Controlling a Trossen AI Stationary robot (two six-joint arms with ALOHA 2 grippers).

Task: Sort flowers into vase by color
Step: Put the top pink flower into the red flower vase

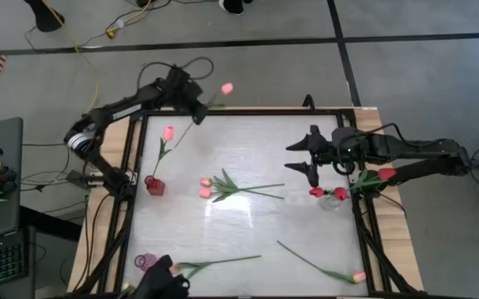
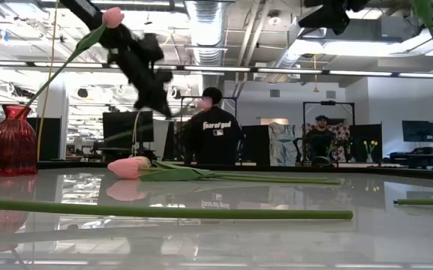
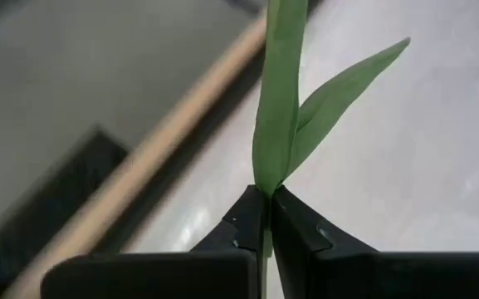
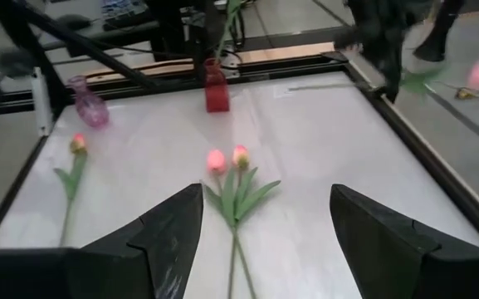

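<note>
At the far left of the white table (image 1: 247, 224), the left gripper (image 1: 196, 110) has its jaws clamped on the green stem of a pink-budded artificial tulip (image 1: 227, 87), lifted clear. Two pink tulips (image 1: 206, 188) lie mid-table. At right, the right gripper (image 1: 304, 156) hovers, jaws wide and empty.

Two more tulips lie below the middle pair of tulips (image 1: 222, 188); red vase (image 1: 154, 186) (left side) and clear vase (image 1: 330, 199) flank it.
</note>
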